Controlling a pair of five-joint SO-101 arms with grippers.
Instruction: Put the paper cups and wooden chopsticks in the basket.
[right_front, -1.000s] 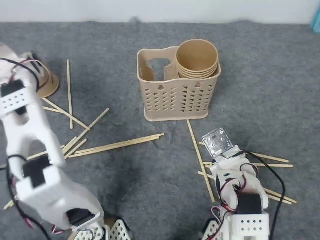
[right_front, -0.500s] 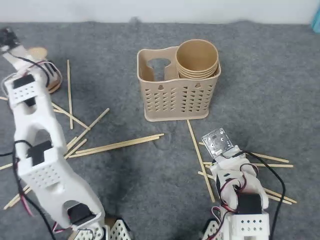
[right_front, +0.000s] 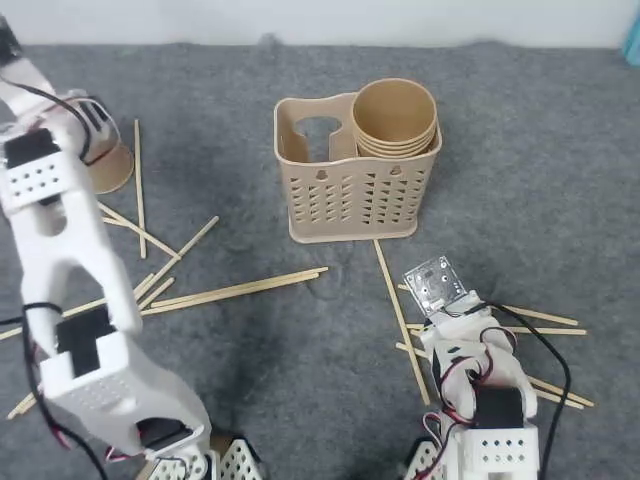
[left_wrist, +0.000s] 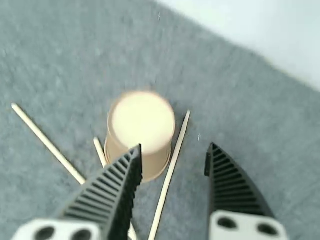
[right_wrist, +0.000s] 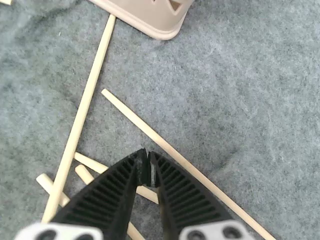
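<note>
A beige basket (right_front: 345, 195) stands at the table's back centre with stacked paper cups (right_front: 394, 118) in its right compartment. One more paper cup (right_front: 108, 160) (left_wrist: 141, 131) sits upside down at the far left. My left gripper (left_wrist: 172, 155) is open just above and in front of it, nothing between its fingers. Wooden chopsticks (right_front: 235, 289) lie scattered on the grey carpet, several at the left and several near the right arm. My right gripper (right_wrist: 149, 161) is shut and empty, low over chopsticks (right_wrist: 165, 150) near the front right.
The basket's corner (right_wrist: 152, 22) lies just beyond my right gripper. The white left arm (right_front: 60, 250) stretches along the left side of the table. A pale wall runs along the carpet's back edge.
The left arm has moved slightly to the right, and the upside-down cup now shows more fully beside it. The right arm has kept still.
</note>
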